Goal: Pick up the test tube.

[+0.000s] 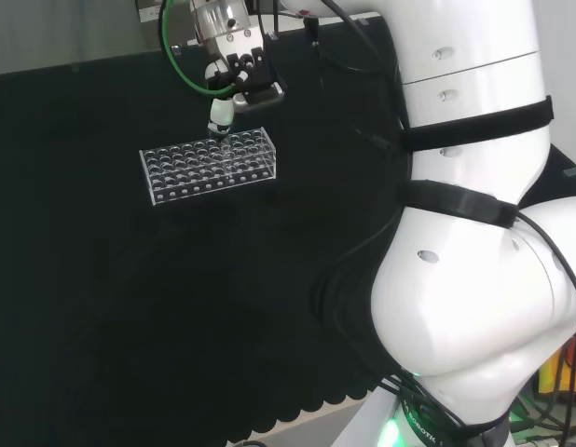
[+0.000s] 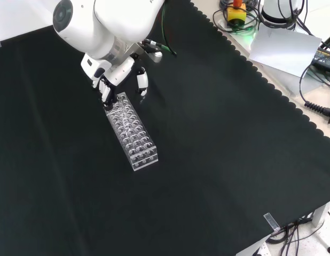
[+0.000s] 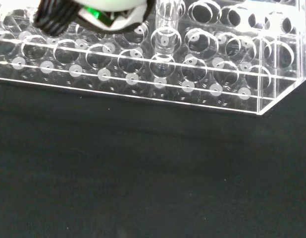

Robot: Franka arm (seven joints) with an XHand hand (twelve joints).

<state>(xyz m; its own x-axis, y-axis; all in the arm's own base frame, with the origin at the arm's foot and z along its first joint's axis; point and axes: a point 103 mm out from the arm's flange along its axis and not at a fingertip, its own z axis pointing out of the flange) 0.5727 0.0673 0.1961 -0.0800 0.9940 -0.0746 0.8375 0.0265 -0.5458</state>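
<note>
Black cloth carries a clear rack (image 1: pixel 209 166) one of whose inner holes holds the test tube (image 3: pixel 169 22), still seated, beneath the hand (image 1: pixel 234 79); whether its fingers pinch it I cannot tell, so lifting remains.

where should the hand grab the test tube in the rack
Take the test tube by the part standing above the rack, coming from above. It stands upright in a hole, so the rack walls shield its lower part. The hand already hangs over that end.
</note>
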